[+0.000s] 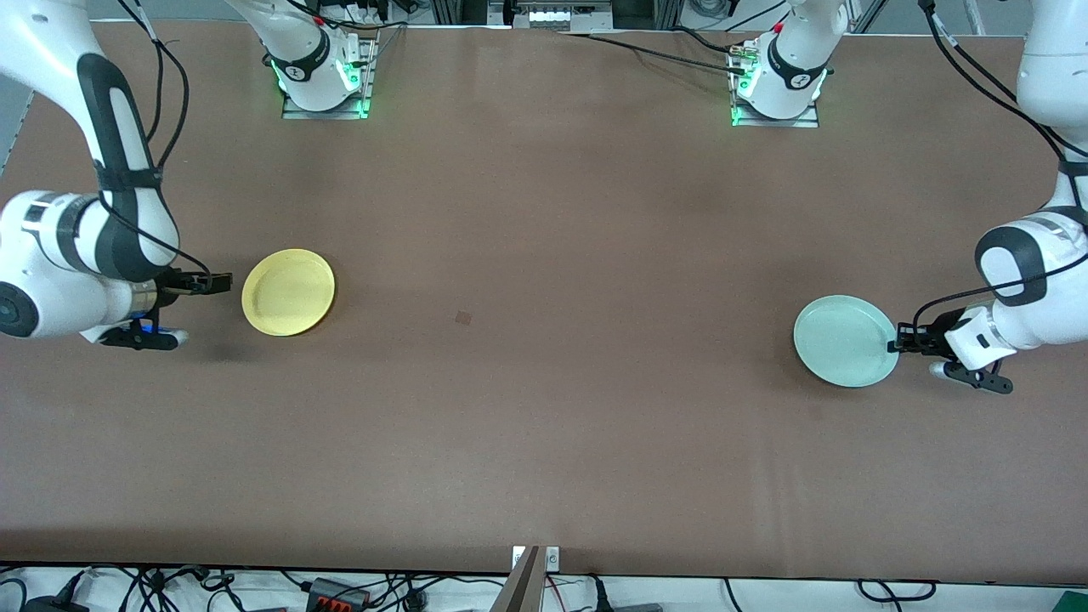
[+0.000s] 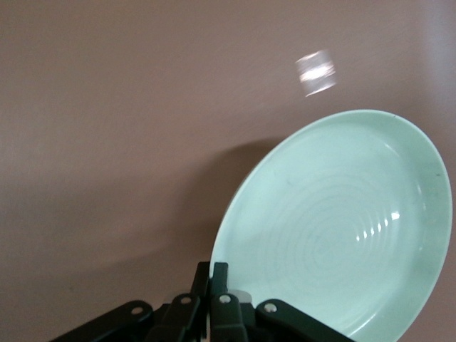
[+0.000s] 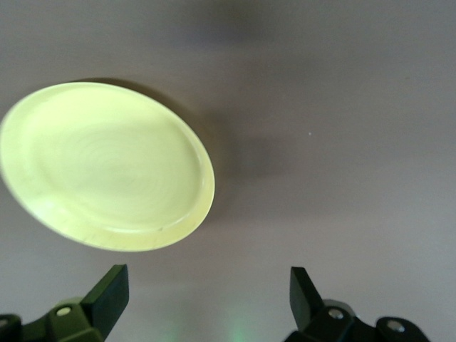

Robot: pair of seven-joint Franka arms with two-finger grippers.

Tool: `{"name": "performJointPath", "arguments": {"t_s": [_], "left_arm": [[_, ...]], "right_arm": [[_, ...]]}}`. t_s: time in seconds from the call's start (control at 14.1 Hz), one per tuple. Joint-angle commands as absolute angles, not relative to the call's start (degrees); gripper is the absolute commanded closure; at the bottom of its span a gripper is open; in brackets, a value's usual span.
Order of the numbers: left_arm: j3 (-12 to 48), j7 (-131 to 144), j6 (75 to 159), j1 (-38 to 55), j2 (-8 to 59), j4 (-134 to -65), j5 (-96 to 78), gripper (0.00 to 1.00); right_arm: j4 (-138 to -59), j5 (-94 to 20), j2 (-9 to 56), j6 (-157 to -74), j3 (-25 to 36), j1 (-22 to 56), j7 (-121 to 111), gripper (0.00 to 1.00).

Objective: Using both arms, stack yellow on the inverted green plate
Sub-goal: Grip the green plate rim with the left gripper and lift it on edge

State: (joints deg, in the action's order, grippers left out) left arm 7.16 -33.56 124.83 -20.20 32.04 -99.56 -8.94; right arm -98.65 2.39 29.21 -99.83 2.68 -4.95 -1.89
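the green plate [image 1: 845, 340] is held right side up just off the bench [image 1: 544, 425] at the left arm's end. the left claw [image 1: 899, 342] is pinching its rim. the flip is the step now, i think. next the claw must turn the plate over. the yellow plate [image 1: 288, 291] lies well apart at the right arm's end. the right claw [image 1: 223, 283] waits beside it, spread wide.

The yellow plate [image 1: 288, 291] lies on the tabletop [image 1: 544, 408] toward the right arm's end, the right hand [image 1: 219, 283] just beside it. The green plate [image 1: 846, 340] is well apart toward the left arm's end, slightly nearer the front camera, its rim pinched in the left hand [image 1: 898, 342].
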Motion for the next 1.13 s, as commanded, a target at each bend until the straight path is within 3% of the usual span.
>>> {"name": "performJointPath", "arguments": {"t_s": [0.0,0.43,0.57,0.85,0.99,1.06], "left_arm": [[7.03,-30.08,116.91,-15.48,30.32,-91.70,-3.64,0.99],[7.82,-7.78,103.29,-1.17,28.74,-81.13,11.39,0.99],[7.82,0.75,100.56,4.11,28.48,-79.81,16.94,0.99],[7.73,20.07,92.04,19.47,28.65,-78.75,30.02,0.99],[7.38,27.30,88.35,26.25,29.18,-78.75,35.57,0.99],[7.38,31.16,85.98,29.41,29.70,-78.75,38.03,0.99]], "right_arm": [[-97.91,2.02,32.68,-102.11,2.11,-5.36,-1.05,0.00],[-97.82,0.18,37.34,-104.58,2.02,-6.15,-0.97,0.00],[-97.91,0.09,38.49,-105.38,2.02,-6.24,-0.97,0.05],[-98.09,0.17,39.90,-105.29,2.02,-6.33,-1.05,0.23],[-98.17,0.09,39.99,-105.03,2.02,-6.33,-1.05,0.38],[-98.17,0.17,39.99,-104.86,2.02,-6.24,-1.05,0.51]]}}
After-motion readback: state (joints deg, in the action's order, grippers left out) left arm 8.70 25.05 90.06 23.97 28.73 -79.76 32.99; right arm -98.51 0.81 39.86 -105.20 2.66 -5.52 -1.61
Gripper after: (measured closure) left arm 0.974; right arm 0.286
